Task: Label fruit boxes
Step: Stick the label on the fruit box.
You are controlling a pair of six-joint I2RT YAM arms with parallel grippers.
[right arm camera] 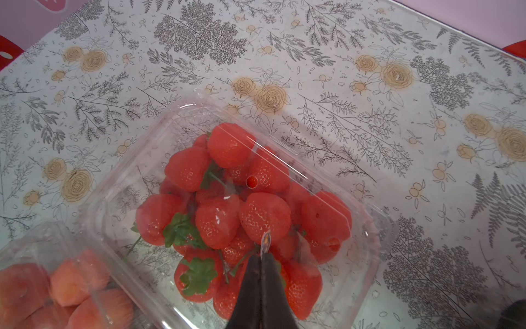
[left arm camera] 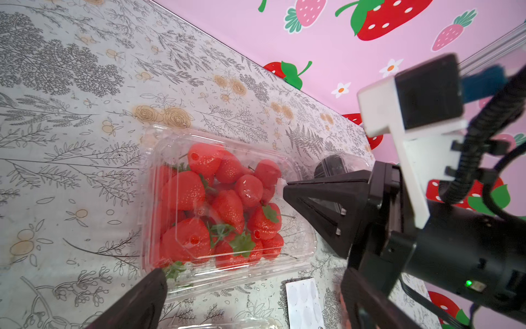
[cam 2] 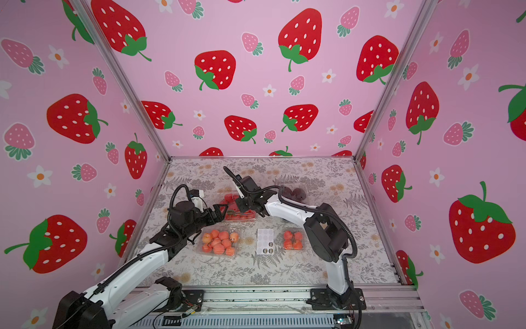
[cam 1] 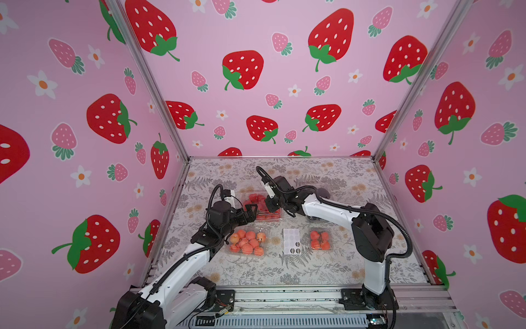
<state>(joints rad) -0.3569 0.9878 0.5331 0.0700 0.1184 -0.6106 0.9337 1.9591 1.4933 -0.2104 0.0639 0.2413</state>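
Two black grippers at the clear plastic clamshell box of red strawberries [cam 1: 251, 197] [right arm camera: 133, 162], mid-way back on the floral-print table [cam 1: 313, 273].
Left gripper [cam 1: 248, 214]: jaws wide, empty, just beside the box. Right gripper [right arm camera: 264, 245]: pinched shut, tips over the lid.

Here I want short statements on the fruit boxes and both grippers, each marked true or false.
The right gripper is shut above the clear plastic box of red strawberries, pinching a thin sliver. True.
The left gripper is shut on the same box. False: its jaws stand open, holding nothing.
The flat white sticker sheet lies between the clear box of orange-pink round fruits and the smaller clear box of orange-red fruits. True.
The clear box of dark purple-black fruits stands nearest the front. False: it stands far back.
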